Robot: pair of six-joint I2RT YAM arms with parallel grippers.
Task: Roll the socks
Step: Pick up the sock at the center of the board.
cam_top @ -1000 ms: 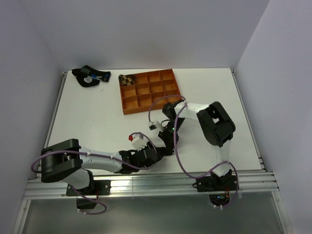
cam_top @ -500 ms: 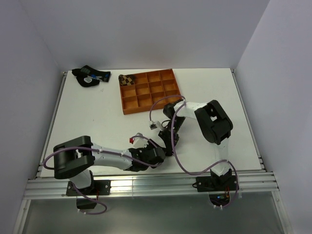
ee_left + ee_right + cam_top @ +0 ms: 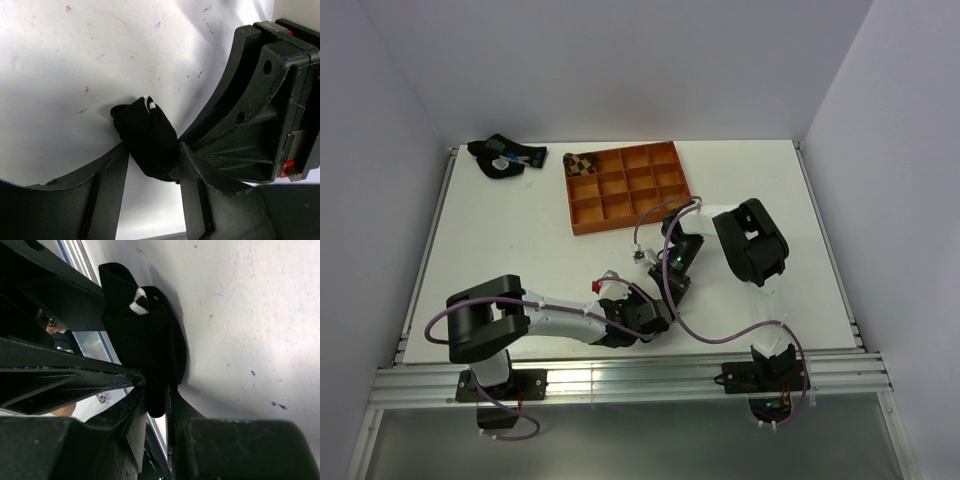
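Note:
The short black ankle sock (image 3: 147, 137), with a white stripe (image 3: 138, 306) at one end, is bunched into a small lump on the white table near the front edge. My left gripper (image 3: 152, 152) is closing on the lump with a finger on each side. My right gripper (image 3: 155, 390) is shut on a fold of the same sock (image 3: 145, 340) from the opposite side. In the top view the two grippers, left (image 3: 650, 313) and right (image 3: 672, 290), meet over the sock and hide it. The brown-and-black argyle sock (image 3: 582, 163) lies rolled in the far left compartment of the orange tray (image 3: 665, 185).
A dark sock bundle with blue and white marks (image 3: 502, 158) lies at the table's far left corner. The table's metal front rail (image 3: 620, 372) runs just in front of the grippers. Purple cables loop around both arms.
My left arm has swung right along the front edge, carrying its gripper to the right. My right gripper has stayed nearly in place. Both stay on the black sock.

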